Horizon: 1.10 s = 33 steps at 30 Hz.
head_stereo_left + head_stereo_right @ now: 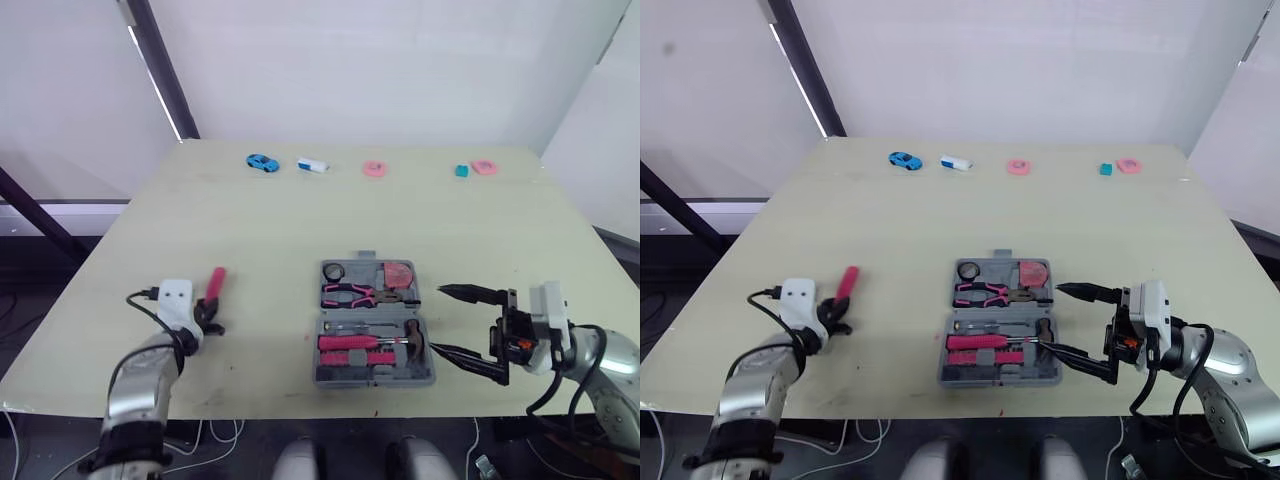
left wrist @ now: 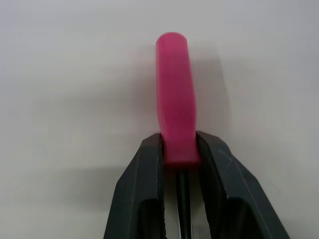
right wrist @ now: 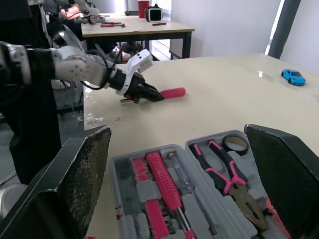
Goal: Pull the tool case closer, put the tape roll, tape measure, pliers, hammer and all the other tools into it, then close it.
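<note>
Packing nearly finished

Left gripper (image 1: 208, 318) clenches a pink-handled tool (image 1: 216, 282) at the left of the table (image 1: 300, 220), well apart from the open tool case (image 1: 372, 380). Right gripper (image 1: 440, 320) stands spread just beside the case's right edge. Pliers (image 1: 350, 293), tape roll (image 1: 334, 271) and hammer (image 1: 415, 338) sit inside; this tool and closing apparently remain.

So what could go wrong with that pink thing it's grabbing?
The left gripper pinches the pink-handled tool only where the handle meets the shaft, so it might swing or slip out when lifted. The open right gripper sits right beside the tool case, so it could bump and shift it.
</note>
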Each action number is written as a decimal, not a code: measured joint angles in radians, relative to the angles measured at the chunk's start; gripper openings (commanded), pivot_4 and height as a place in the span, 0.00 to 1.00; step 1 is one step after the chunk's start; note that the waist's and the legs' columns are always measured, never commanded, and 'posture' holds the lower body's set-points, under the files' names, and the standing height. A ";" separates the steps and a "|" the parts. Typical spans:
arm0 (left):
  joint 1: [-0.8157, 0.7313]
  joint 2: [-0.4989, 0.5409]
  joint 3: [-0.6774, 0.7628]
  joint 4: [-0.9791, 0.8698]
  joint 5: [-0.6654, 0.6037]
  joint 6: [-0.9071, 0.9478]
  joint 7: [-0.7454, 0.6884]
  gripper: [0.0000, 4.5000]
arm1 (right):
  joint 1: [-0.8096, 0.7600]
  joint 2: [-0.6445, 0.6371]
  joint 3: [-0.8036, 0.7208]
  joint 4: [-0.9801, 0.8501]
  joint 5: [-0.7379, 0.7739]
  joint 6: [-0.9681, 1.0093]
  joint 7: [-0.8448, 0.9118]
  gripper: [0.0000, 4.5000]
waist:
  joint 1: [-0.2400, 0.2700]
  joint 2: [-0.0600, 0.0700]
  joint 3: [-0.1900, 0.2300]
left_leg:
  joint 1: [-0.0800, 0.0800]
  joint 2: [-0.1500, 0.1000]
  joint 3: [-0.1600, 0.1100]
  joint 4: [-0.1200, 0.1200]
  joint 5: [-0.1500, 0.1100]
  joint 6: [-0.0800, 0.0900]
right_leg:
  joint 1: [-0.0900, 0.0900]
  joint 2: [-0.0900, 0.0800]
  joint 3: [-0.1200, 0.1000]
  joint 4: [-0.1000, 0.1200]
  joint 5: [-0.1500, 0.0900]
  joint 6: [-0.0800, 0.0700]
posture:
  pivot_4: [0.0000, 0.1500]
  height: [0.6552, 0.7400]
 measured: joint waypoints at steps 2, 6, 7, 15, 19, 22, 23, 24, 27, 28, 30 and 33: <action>0.080 -0.030 -0.009 -0.122 -0.019 0.052 0.003 0.11 | -0.001 0.001 0.001 0.001 -0.001 -0.003 0.004 1.00 | 0.000 0.000 0.000 | 0.000 0.000 0.000 0.000 0.000 0.000 | 0.000 0.000 0.001 0.000 0.000 0.000 | 1.00 1.00; 0.221 -0.103 -0.053 -0.342 -0.051 0.139 0.021 0.11 | 0.001 0.006 0.007 0.022 -0.003 -0.015 0.013 1.00 | 0.002 0.000 0.000 | 0.001 0.000 -0.001 0.000 0.000 0.000 | 0.000 -0.001 0.001 0.000 0.000 -0.001 | 1.00 1.00; 0.237 -0.115 -0.062 -0.371 -0.055 0.155 0.032 0.11 | -0.001 0.007 0.008 0.026 -0.004 -0.019 0.014 1.00 | 0.004 0.000 0.000 | 0.001 0.000 -0.001 0.000 0.000 0.000 | 0.000 0.000 0.001 0.000 -0.001 -0.002 | 1.00 1.00; 0.283 -0.227 -0.129 -0.500 -0.039 0.232 0.154 0.11 | -0.011 0.015 0.025 0.038 -0.020 -0.027 0.024 1.00 | 0.003 0.000 0.000 | 0.000 -0.001 0.000 0.001 0.000 0.000 | 0.000 0.002 0.001 0.000 -0.002 -0.004 | 1.00 1.00; 0.271 -0.252 -0.125 -0.499 -0.023 0.229 0.191 0.11 | -0.007 0.019 0.028 0.038 -0.027 -0.031 0.028 1.00 | 0.001 0.000 0.000 | 0.000 -0.001 -0.001 0.001 0.000 0.000 | 0.000 0.002 0.001 0.000 -0.002 -0.004 | 1.00 1.00; 0.250 -0.269 -0.126 -0.481 -0.014 0.218 0.208 0.11 | -0.002 0.023 0.029 0.038 -0.029 -0.040 0.030 1.00 | 0.001 0.000 0.000 | 0.000 -0.001 0.000 0.001 0.000 0.000 | 0.000 0.002 0.001 0.000 -0.002 -0.004 | 1.00 1.00; 0.244 -0.278 -0.129 -0.476 -0.008 0.214 0.215 0.11 | 0.002 0.026 0.029 0.038 -0.029 -0.041 0.031 1.00 | 0.001 0.000 0.000 | 0.000 -0.001 0.000 0.001 0.000 0.000 | 0.000 0.002 0.001 0.000 -0.002 -0.004 | 1.00 1.00; 0.238 -0.285 -0.129 -0.471 -0.003 0.210 0.223 0.11 | 0.007 0.026 0.029 0.038 -0.029 -0.041 0.033 1.00 | 0.001 0.000 0.000 | 0.000 -0.001 0.000 0.001 0.000 0.000 | 0.000 0.002 0.001 0.000 -0.002 -0.004 | 1.00 1.00; 0.227 -0.288 -0.127 -0.456 0.010 0.194 0.230 0.11 | 0.025 0.006 0.029 0.038 -0.030 -0.041 0.047 1.00 | 0.001 0.000 0.000 | 0.000 -0.001 0.000 0.001 0.000 0.000 | 0.000 0.002 0.001 0.000 -0.002 -0.004 | 1.00 1.00; 0.222 -0.290 -0.125 -0.448 0.012 0.192 0.232 0.11 | 0.031 -0.002 0.029 0.038 -0.033 -0.041 0.055 1.00 | 0.001 0.000 0.000 | 0.000 -0.001 0.000 0.001 0.000 0.000 | 0.000 0.002 0.001 0.000 -0.002 -0.004 | 1.00 1.00; 0.209 -0.296 -0.119 -0.432 0.013 0.185 0.239 0.11 | 0.041 -0.026 0.029 0.039 -0.043 -0.043 0.070 1.00 | 0.002 0.000 0.000 | 0.000 -0.001 0.000 0.001 0.000 0.000 | 0.000 0.002 0.001 0.000 -0.002 -0.004 | 1.00 1.00; 0.194 -0.296 -0.114 -0.421 0.014 0.172 0.243 0.11 | 0.042 -0.032 0.027 0.039 -0.044 -0.048 0.075 1.00 | 0.000 0.000 0.000 | 0.000 -0.001 0.000 0.001 0.000 0.000 | 0.000 0.002 0.001 0.000 -0.002 -0.004 | 1.00 1.00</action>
